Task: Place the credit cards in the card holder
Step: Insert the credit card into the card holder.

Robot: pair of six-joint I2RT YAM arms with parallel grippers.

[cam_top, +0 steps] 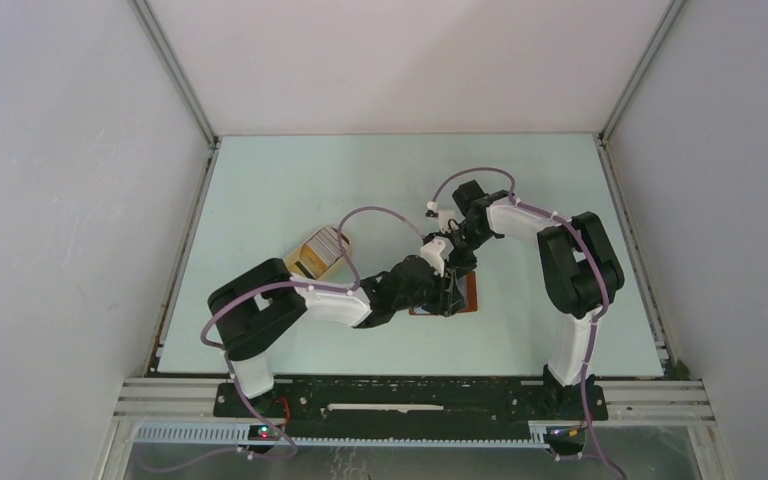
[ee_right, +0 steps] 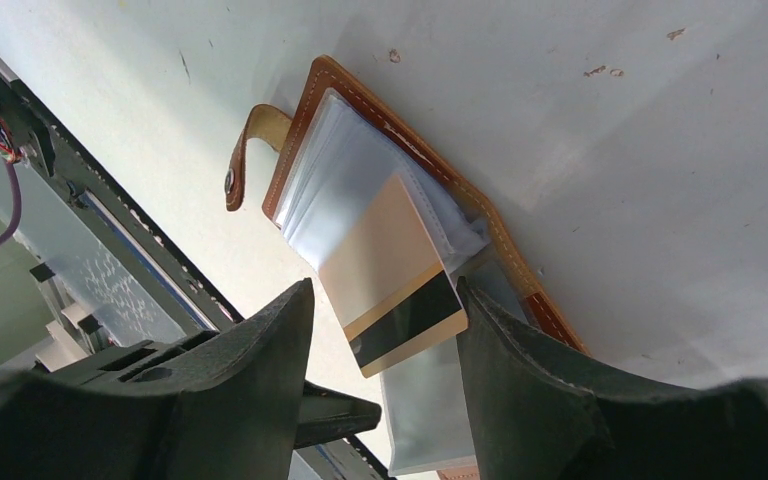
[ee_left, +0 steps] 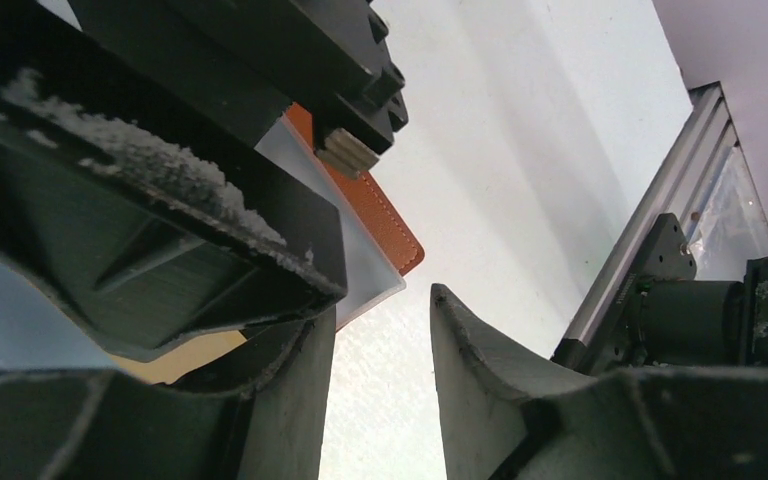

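Observation:
The card holder (ee_right: pixel 362 92) lies open on the table, brown leather with a strap tab (ee_right: pixel 248 150) and clear bluish pockets (ee_right: pixel 345 180). A gold credit card (ee_right: pixel 390 265) with a black stripe sits partly inside one pocket, its striped end sticking out. My right gripper (ee_right: pixel 380 300) is open around that end. Its right finger is at the card's edge and its left finger stands apart from it. My left gripper (ee_left: pixel 385 335) is open beside the holder's corner (ee_left: pixel 390 230), with only bare table between its fingers. From above, both grippers (cam_top: pixel 450 285) meet over the holder (cam_top: pixel 465 297).
A tan tray (cam_top: pixel 310 262) holding more credit cards (cam_top: pixel 328 240) edge-on lies left of the arms' meeting point. The metal rail (ee_left: pixel 660 230) and the right arm's base (ee_left: pixel 740 320) lie along the near table edge. White walls enclose the table on three sides.

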